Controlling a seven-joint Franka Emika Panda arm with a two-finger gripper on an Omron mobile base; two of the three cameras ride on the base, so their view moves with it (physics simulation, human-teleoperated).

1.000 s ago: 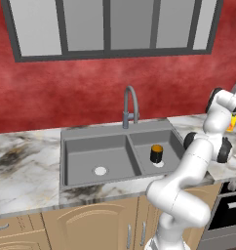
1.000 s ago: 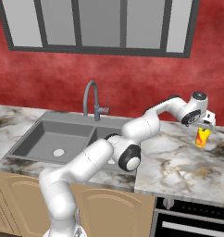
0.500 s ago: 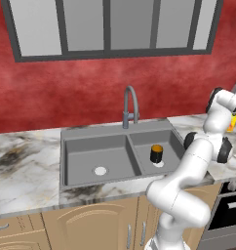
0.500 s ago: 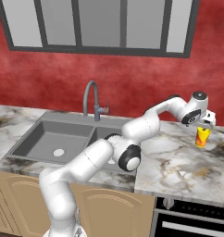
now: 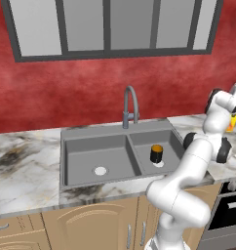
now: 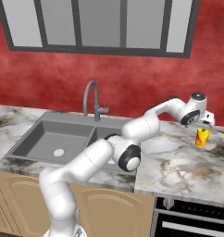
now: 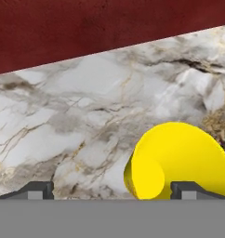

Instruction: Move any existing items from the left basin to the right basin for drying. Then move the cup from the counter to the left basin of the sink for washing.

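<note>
The yellow cup (image 6: 202, 137) stands upright on the marble counter (image 6: 178, 162) far to the right of the sink, near the red wall. My gripper (image 6: 205, 124) hangs just above the cup, open. In the hand view the cup (image 7: 179, 160) lies off-centre, close to the right fingertip (image 7: 188, 188), and my gripper (image 7: 112, 191) holds nothing. The cup (image 5: 230, 123) peeks out beside the hand at the right edge of the left base view. The black jar with the orange top (image 5: 156, 153) stands upright in the right basin (image 5: 166, 141). Inside the left basin (image 5: 86, 151) I see just its white drain.
A tall curved grey faucet (image 5: 130, 105) rises behind the sink's divider. My arm stretches over the right basin and the counter towards the cup. An oven front (image 6: 192, 220) sits under the counter at the right. The red wall (image 7: 86, 28) runs close behind the cup.
</note>
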